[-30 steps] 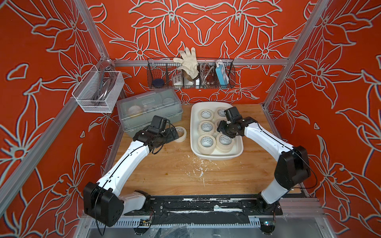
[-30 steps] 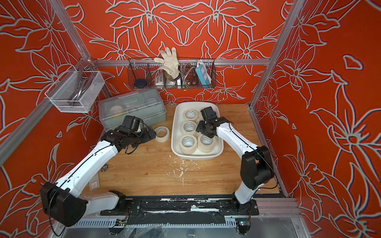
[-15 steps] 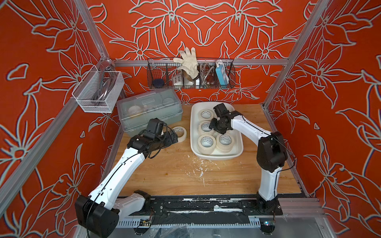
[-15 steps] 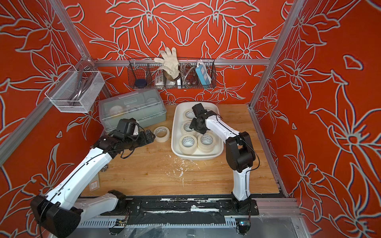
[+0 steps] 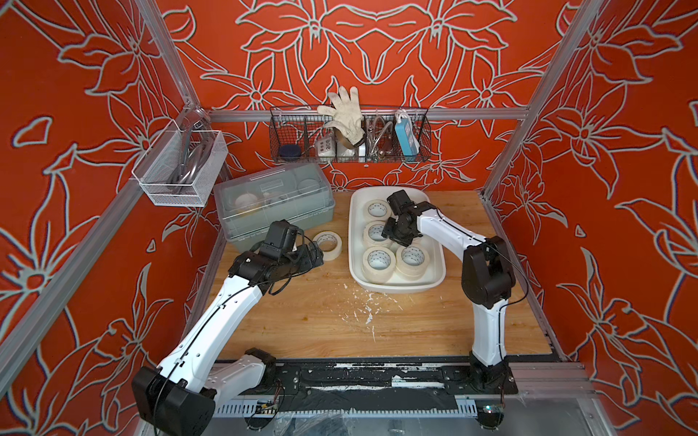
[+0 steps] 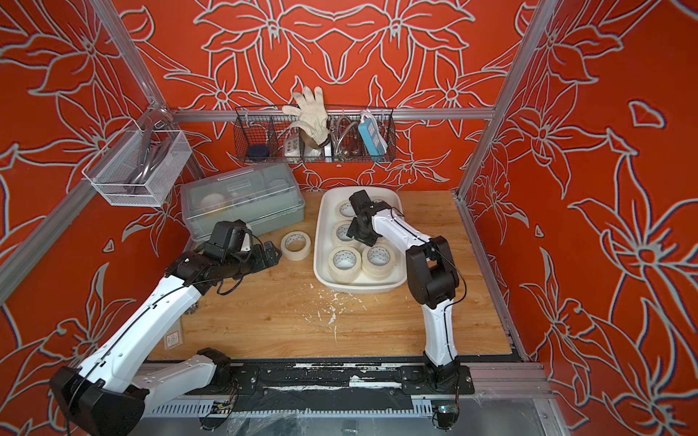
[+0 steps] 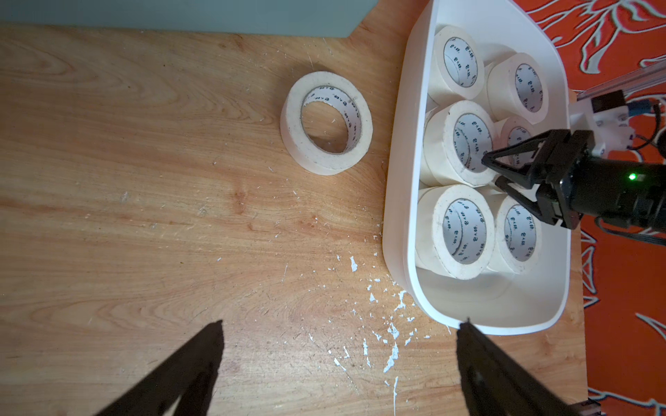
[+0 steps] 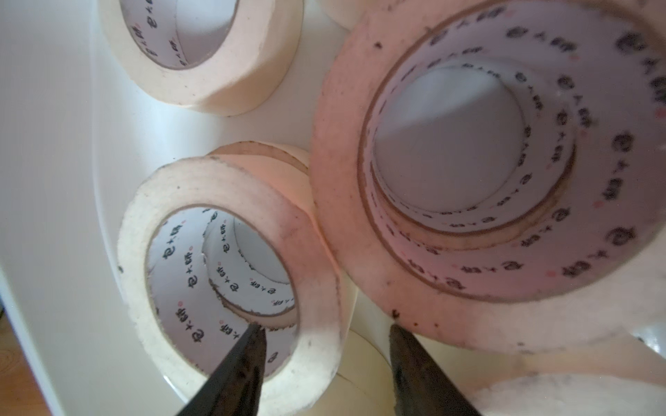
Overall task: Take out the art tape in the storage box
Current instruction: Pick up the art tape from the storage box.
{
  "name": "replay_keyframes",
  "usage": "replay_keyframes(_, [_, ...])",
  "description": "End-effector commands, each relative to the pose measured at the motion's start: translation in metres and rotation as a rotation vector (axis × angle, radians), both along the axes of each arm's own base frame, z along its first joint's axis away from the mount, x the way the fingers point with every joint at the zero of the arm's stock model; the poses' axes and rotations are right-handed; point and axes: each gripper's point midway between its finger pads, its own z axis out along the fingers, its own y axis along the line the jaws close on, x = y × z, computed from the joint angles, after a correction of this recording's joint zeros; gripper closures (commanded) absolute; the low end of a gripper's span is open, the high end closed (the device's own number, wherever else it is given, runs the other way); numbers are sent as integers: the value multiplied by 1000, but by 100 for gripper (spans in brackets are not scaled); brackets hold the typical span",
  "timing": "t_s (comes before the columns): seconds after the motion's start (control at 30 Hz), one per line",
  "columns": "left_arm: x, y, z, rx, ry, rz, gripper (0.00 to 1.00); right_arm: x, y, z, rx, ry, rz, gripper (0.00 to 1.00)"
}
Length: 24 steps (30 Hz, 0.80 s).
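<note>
Right end effector (image 8: 324,327) is down inside the storage box (image 5: 400,287) now. Over the last second the arm has come down and slightly left to the middle row. Jaws are part-spread and narrowing, straddling the wall of the target roll (image 8: 216,183): one finger inside the core, the other outside, in the gap to the taller stack (image 8: 338,162) beside it. There's still a gap between the outer finger and the tape, so no pinch yet.

Left end effector (image 7: 342,321) is spread wide, holding nothing, well above the bench (image 7: 144,216). It has backed off slightly from the loose roll (image 7: 324,165), which lies flat on the bench just beside the box's left wall.

Meaning: one roll is out and the rest of the art tape (image 5: 379,275) is still in the box, stacked. Next pick looks imminent. Risk, my read: the target roll sits on another and is close against its neighbour, so the lift could drag the lower one or tip the stack. Straight vertical pull wanted.
</note>
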Motion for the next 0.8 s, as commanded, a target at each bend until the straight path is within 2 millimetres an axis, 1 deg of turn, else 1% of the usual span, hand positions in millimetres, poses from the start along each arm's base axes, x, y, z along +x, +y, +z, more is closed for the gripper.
replay_keyframes(0.0, [-6, 4, 1, 22, -8, -4, 1, 4, -1, -6, -29, 7, -12, 44])
replay_keyframes(0.1, [-8, 4, 1, 19, -10, -2, 1, 5, 0, -9, -36, 14, -5, 49])
replay_keyframes(0.27, [-9, 4, 3, 18, -9, -7, 2, 9, -1, -7, -47, -1, -9, 61])
replay_keyframes(0.4, [-11, 4, 6, 15, -17, -7, 2, 10, -1, -3, -45, -13, -2, 76])
replay_keyframes(0.47, [-11, 4, 8, 12, -23, -9, 2, 10, -1, 2, -47, -23, 0, 80])
replay_keyframes(0.57, [-11, 3, 11, 7, -28, -15, 3, 11, -4, 17, -67, -64, 9, 83])
replay_keyframes(0.63, [-11, 2, 14, 2, -34, -18, 3, 10, -5, 32, -89, -100, 23, 84])
replay_keyframes(0.77, [-10, -3, 22, -3, -54, -49, 4, 5, -2, 69, -142, -189, 83, 86])
